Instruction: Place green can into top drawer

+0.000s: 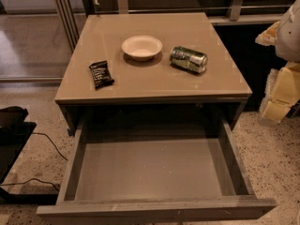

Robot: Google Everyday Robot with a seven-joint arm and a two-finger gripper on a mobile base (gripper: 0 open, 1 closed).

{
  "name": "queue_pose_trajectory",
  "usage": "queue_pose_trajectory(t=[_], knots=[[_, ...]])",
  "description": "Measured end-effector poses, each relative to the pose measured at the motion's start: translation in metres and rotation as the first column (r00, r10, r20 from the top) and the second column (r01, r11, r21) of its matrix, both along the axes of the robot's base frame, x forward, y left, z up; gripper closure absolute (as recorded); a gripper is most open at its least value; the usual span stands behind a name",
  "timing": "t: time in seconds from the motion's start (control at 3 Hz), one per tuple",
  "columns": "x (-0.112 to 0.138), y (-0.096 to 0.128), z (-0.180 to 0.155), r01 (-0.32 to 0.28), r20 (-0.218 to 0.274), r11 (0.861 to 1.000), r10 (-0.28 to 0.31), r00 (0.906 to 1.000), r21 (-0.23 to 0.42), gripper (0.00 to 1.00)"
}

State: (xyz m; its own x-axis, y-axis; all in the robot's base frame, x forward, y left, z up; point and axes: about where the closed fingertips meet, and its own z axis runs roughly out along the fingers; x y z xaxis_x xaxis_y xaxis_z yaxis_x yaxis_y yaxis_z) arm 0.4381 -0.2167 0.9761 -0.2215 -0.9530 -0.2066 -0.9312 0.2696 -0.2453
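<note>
Green can (189,59) is seen lying on its side on the cabinet top (159,86), right of centre, toward the front half. The body is shiny dark green with pale label markings, and silver rims are visible at both ends. Its long axis runs roughly left to right, with the right end angled slightly toward the front edge. A dark shadow is cast under it along the near side.

It is placed just beside the white bowl (142,47), with a narrow gap between them and no contact. The bowl sits upright to the can's left. A black snack-bar wrapper (101,73) lies flat further left, nearer the front-left corner and well apart from the can.

Top drawer (150,170) is pulled out toward the camera directly under the cabinet top. A flat grey-brown bottom and low side walls are shown, and the plain front panel lies along the lower edge of the view. The can is not in it.

Gripper (283,90) is located at the right edge of the view, partly cut off. It is seen as pale whitish and yellowish shapes off the cabinet's right side, over the speckled floor (272,153). It is well apart from the can and drawer, and no contact with either is seen. It is open.

A dark cable (47,142) is trailed across the floor at left.
</note>
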Motion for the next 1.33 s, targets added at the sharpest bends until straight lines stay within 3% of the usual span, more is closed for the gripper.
queue_pose_trajectory(t=[0.33, 0.67, 1.0, 1.33], knots=[[0.000, 0.000, 0.000, 0.000, 0.002, 1.000, 0.000, 1.0000, 0.000, 0.00], [0.020, 0.024, -0.009, -0.058, -0.047, 0.997, 0.061, 0.9970, 0.049, 0.00], [0.061, 0.043, -0.016, -0.091, -0.069, 0.987, 0.100, 0.9926, 0.129, 0.00], [0.091, 0.053, -0.021, -0.133, -0.021, 0.959, 0.143, 0.9895, 0.249, 0.00]])
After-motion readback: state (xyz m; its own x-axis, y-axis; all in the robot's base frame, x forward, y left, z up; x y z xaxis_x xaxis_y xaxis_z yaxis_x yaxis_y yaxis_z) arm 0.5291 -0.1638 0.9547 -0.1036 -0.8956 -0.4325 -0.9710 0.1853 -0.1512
